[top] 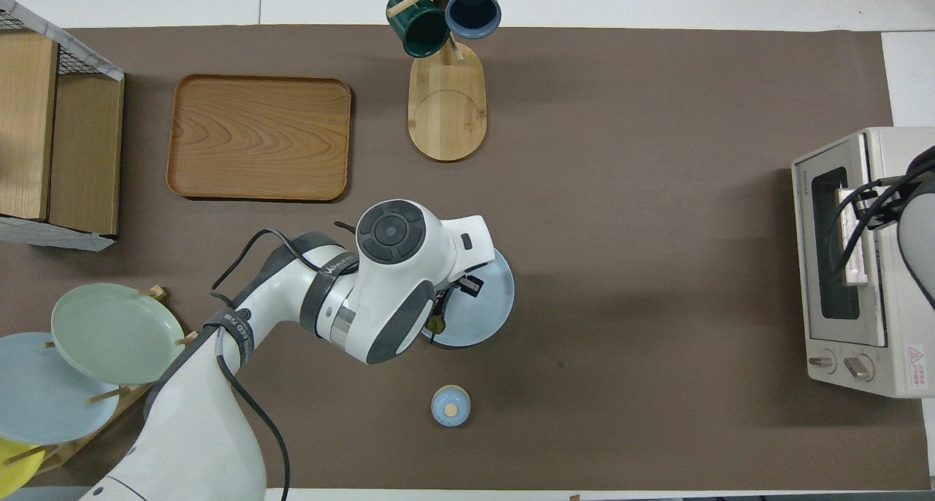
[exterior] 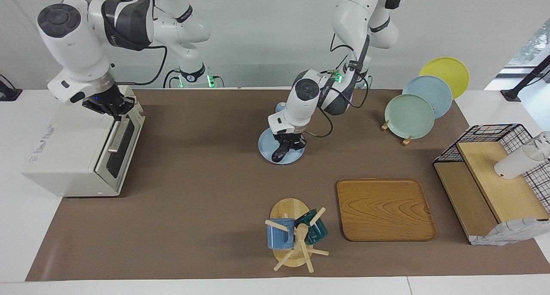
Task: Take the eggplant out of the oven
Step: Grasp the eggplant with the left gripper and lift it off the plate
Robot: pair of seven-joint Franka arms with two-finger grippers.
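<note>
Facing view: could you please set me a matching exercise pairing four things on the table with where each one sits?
Things:
1. boxy off-white toaster oven
2. glossy dark purple eggplant
3. dark green ceramic mug
4. round yellow plate

Places:
A. hanging on the wooden mug tree
B. standing in the wooden plate rack
C. at the right arm's end of the table, door shut
D. on the round light blue plate

Pairs: 1-C, 2-D, 3-A, 4-B
</note>
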